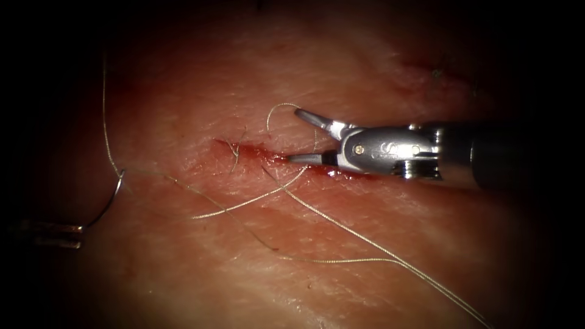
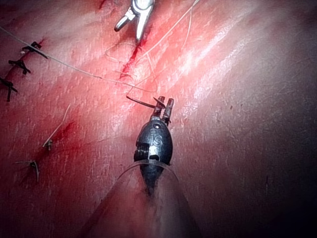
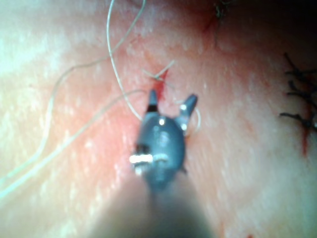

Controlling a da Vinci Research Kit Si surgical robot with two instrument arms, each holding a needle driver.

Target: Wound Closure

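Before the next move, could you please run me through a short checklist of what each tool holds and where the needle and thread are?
1. Left tool holds the needle near one end: ok.
2. Needle out of the tissue, left of the cut: ok.
3. Right tool open, holding nothing: ok.
4. Thread lies loose across the cut, running to the needle: ok.
5. Thread clear of the right tool's open jaws: cannot tell, a loop curls beside them.

The right pincer (image 1: 291,135) is polished silver with a round rivet and stamped lettering; the left pincer (image 2: 164,106) looks dark, bulb-shaped
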